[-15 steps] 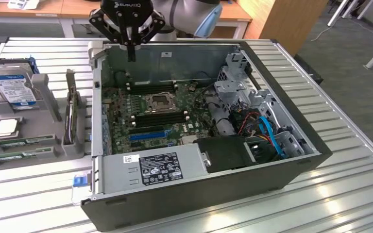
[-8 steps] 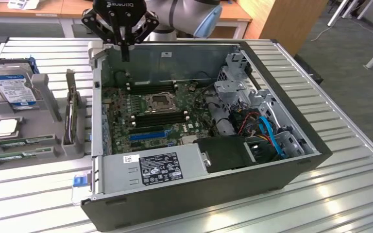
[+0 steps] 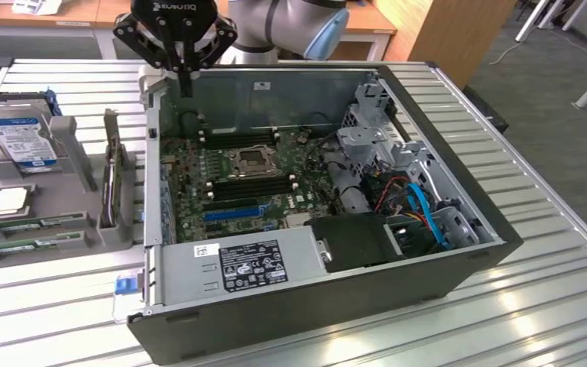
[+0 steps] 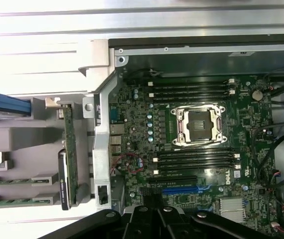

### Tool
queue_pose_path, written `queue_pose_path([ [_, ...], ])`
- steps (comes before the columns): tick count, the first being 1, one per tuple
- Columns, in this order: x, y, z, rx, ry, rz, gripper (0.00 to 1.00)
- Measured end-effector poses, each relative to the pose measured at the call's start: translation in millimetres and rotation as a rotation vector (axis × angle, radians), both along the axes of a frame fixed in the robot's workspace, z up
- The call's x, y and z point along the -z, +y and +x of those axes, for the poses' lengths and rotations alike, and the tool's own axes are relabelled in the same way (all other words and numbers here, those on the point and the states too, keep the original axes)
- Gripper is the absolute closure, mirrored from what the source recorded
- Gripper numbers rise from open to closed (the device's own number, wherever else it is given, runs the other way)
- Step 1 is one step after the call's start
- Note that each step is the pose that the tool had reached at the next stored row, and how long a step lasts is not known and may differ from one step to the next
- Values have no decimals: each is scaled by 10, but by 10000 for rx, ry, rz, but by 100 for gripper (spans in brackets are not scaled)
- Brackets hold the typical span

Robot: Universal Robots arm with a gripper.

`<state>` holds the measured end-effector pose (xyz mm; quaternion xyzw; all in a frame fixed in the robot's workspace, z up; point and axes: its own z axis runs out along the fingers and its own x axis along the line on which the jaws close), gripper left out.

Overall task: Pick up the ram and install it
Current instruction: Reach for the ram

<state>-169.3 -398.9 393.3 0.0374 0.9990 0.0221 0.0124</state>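
Note:
Two rams, thin green sticks (image 3: 28,224) (image 3: 21,246), lie flat in slots at the front of the grey holder (image 3: 69,229), on the exterior view's left. In the wrist view they are the green strips (image 4: 17,180) (image 4: 17,200). My gripper (image 3: 186,86) hangs shut with nothing in it above the back left corner of the open computer case (image 3: 457,260), well away from the rams. Its black fingers (image 4: 154,219) close together over the motherboard (image 4: 132,129). The black memory slots (image 3: 241,138) (image 3: 251,183) flank the processor socket (image 4: 199,124).
On the holder also stand a hard drive (image 3: 18,134), a square silver processor chip (image 3: 8,200) and an upright dark card (image 3: 110,180). In the case, a power supply (image 3: 242,264) sits at the front, and drive cages and blue cables (image 3: 421,210) sit on the exterior view's right.

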Motion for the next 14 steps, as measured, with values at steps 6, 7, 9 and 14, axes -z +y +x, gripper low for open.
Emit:
queue_pose_path([
  [6,0,0,-110,1,-1,0,90],
  [7,0,0,-130,1,-1,0,90],
  [9,1,0,-164,0,-1,1,90],
  [14,1,0,-237,1,-1,1,90],
])
